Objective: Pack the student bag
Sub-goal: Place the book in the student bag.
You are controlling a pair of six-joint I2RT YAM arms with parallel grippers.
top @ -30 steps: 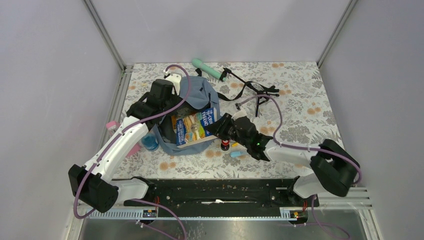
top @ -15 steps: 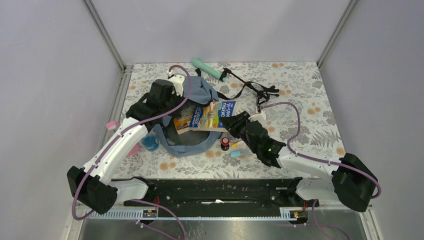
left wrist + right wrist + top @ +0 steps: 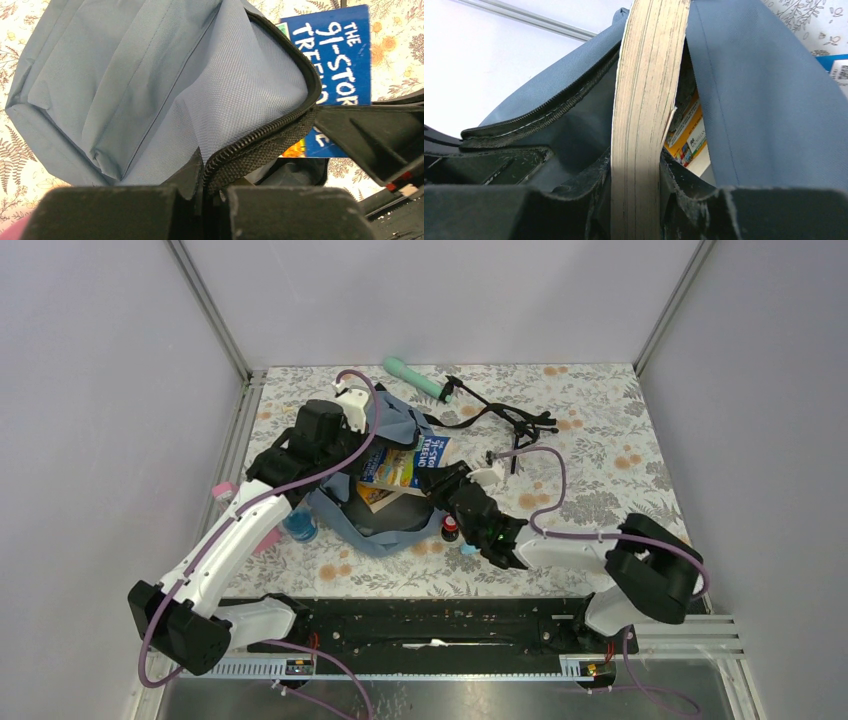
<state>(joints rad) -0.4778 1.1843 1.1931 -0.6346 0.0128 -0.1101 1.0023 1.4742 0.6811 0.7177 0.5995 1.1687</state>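
Observation:
The slate-blue student bag (image 3: 390,515) lies open at the middle left of the table. My left gripper (image 3: 362,440) is shut on the bag's black zipper edge (image 3: 260,140) and holds the opening up, with the fingertips (image 3: 212,187) pinched on the rim. A thick book with a blue cover (image 3: 405,468) stands tilted on edge in the mouth of the bag. My right gripper (image 3: 437,483) is shut on it. In the right wrist view the book's cream page edge (image 3: 649,100) runs up from between the jaws (image 3: 636,185), with blue fabric (image 3: 764,100) on both sides.
A mint-green cylinder (image 3: 415,378) and loose black straps (image 3: 500,420) lie at the back. A small red-capped bottle (image 3: 450,530) and a light-blue item (image 3: 468,548) sit right of the bag. A blue round thing (image 3: 298,525) and a pink item (image 3: 222,488) are on its left.
The right gripper lifted the book off the front of the bag, swung it right, then tipped it on edge into the opening. The left gripper raised the zipper edge slightly.

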